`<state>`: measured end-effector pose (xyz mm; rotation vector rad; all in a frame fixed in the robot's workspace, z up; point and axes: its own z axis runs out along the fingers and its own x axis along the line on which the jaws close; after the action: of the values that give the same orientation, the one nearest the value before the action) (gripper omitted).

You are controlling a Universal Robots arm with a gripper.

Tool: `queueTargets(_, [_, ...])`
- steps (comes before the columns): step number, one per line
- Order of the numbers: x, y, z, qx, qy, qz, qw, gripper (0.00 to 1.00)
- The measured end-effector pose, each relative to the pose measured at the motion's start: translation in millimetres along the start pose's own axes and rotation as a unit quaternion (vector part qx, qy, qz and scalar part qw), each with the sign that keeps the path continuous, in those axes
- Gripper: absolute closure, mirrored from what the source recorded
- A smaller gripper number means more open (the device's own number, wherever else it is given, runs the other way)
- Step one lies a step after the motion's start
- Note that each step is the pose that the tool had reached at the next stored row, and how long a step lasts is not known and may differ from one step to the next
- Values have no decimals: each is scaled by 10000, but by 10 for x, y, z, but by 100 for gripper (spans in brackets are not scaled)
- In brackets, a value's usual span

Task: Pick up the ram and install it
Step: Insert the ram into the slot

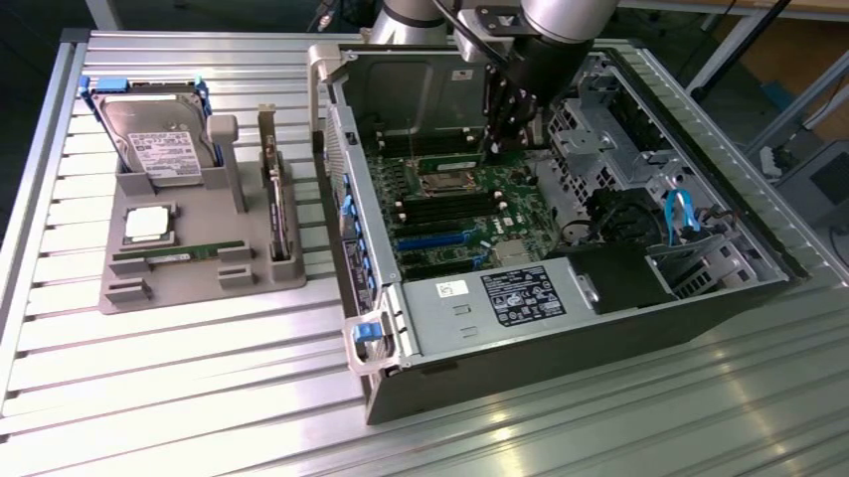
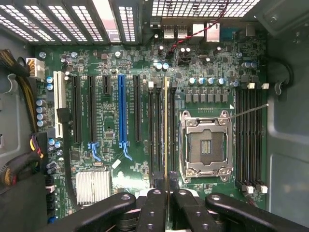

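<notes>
Overhead, the arm (image 1: 564, 15) points down, gripper (image 2: 167, 187) clamping ram (image 2: 166, 125) above motherboard (image 2: 130, 169).

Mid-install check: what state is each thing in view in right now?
ram: gripped edge-on, over the memory slots.
gripper: shut on the ram.
CPU socket: empty.
computer case: open, lying on its side.
hard drive: propped in the tray.
processor chip: lying flat in the tray.
</notes>
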<state>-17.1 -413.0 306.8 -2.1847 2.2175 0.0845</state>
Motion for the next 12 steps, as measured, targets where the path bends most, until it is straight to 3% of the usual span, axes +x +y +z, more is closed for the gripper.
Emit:
queueTargets(5, [0,-1,0,-29,0,1,10000,88])
queueTargets(12, [0,-1,7,-30,-2,2,10000,88])
